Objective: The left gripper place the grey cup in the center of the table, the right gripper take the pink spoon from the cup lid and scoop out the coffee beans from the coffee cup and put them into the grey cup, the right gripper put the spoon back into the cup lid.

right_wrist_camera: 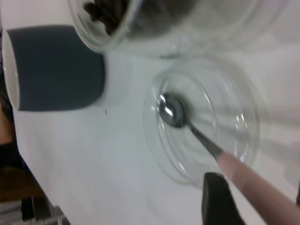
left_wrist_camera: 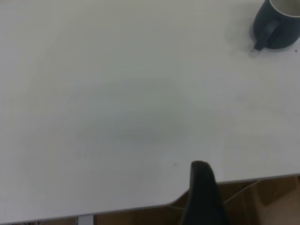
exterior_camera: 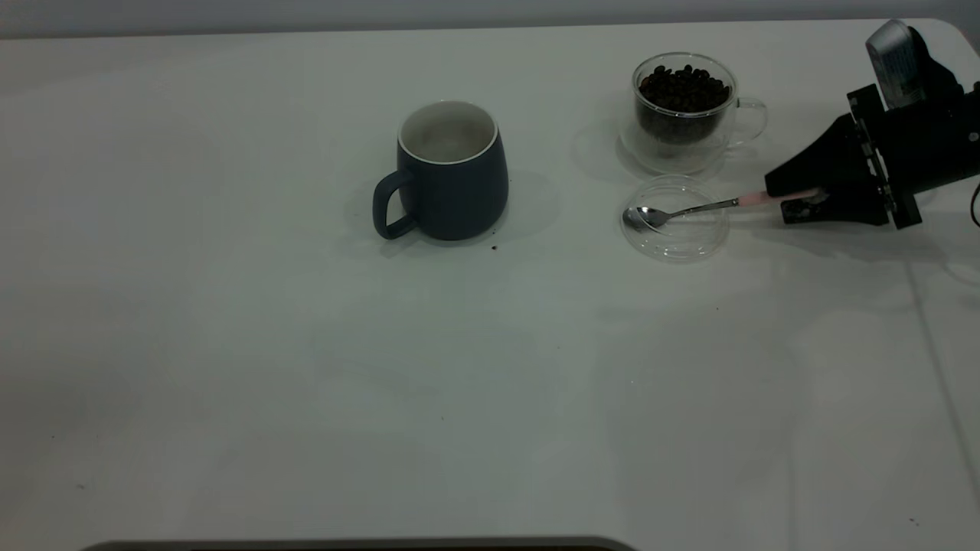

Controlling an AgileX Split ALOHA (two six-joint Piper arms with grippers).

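The grey cup [exterior_camera: 450,174] stands upright near the table's middle, its handle toward the left arm's side; it also shows in the left wrist view [left_wrist_camera: 277,24] and in the right wrist view [right_wrist_camera: 56,68]. The glass coffee cup [exterior_camera: 684,111] full of beans stands at the far right. The clear cup lid [exterior_camera: 675,218] lies in front of it. The pink spoon [exterior_camera: 689,210] rests with its bowl in the lid [right_wrist_camera: 206,122]. My right gripper [exterior_camera: 796,200] is open around the spoon's pink handle [right_wrist_camera: 255,185], low over the table. My left gripper [left_wrist_camera: 253,187] is open and empty, back at the table's edge.
A few dark crumbs [exterior_camera: 494,247] lie on the white table [exterior_camera: 306,383] beside the grey cup. The table's edge and brown cardboard [left_wrist_camera: 267,201] show under the left gripper.
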